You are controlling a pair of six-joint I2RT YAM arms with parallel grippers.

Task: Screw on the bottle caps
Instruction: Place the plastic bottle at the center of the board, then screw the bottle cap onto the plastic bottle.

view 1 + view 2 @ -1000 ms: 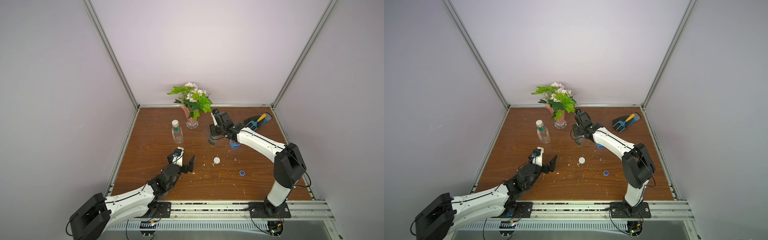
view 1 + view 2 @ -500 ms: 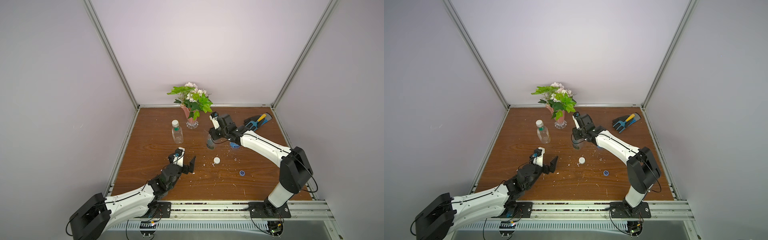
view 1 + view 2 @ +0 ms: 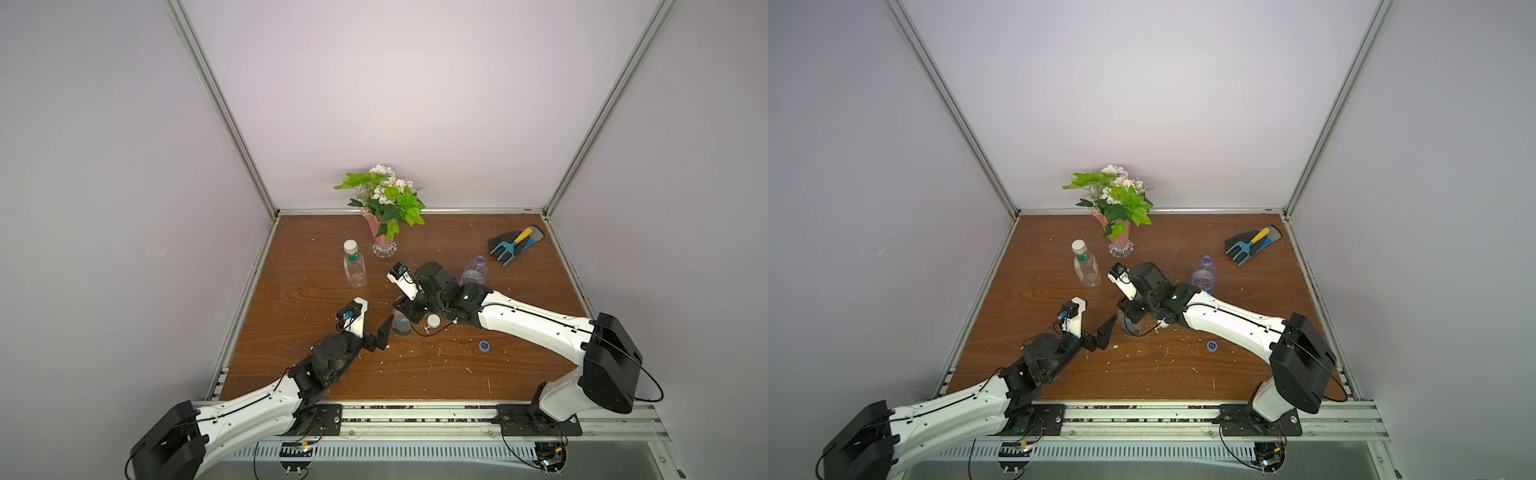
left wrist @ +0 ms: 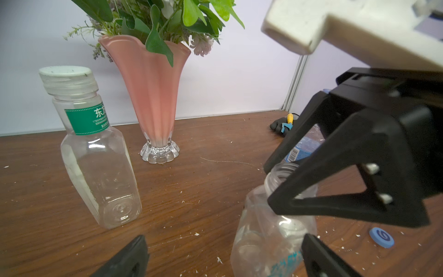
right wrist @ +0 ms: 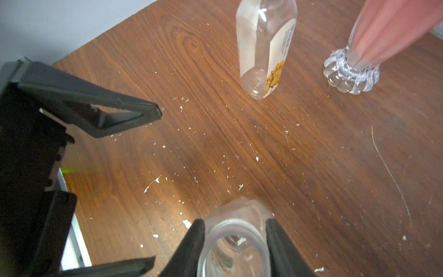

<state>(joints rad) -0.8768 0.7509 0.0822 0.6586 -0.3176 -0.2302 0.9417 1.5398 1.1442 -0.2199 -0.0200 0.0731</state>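
Observation:
My right gripper [image 3: 405, 308] [image 5: 235, 221] is shut on the neck of an uncapped clear bottle [image 3: 401, 323] [image 3: 1133, 325] [image 5: 237, 211], held upright at front centre. My left gripper [image 3: 372, 332] [image 4: 226, 259] is open, and that bottle [image 4: 268, 235] stands just beyond its fingertips, close to one. A squarish bottle [image 3: 354, 268] [image 4: 100, 172] with a green ring carries a white cap [image 3: 350, 246]. A blue-labelled bottle [image 3: 473, 270] [image 3: 1204, 274] stands uncapped behind my right arm. A loose white cap [image 3: 433, 320] and a blue cap [image 3: 483, 345] [image 4: 381, 237] lie on the table.
A pink vase [image 3: 382, 237] [image 4: 153, 96] of flowers stands at the back centre. A dark glove with a yellow-handled tool [image 3: 515, 245] lies at the back right. White crumbs are scattered over the wooden table [image 3: 519, 374]. Metal rails edge the table.
My right gripper has carried the uncapped bottle from the back centre toward the front left, up to my left gripper. The blue-labelled bottle now shows behind the arm. My left arm has hardly moved.

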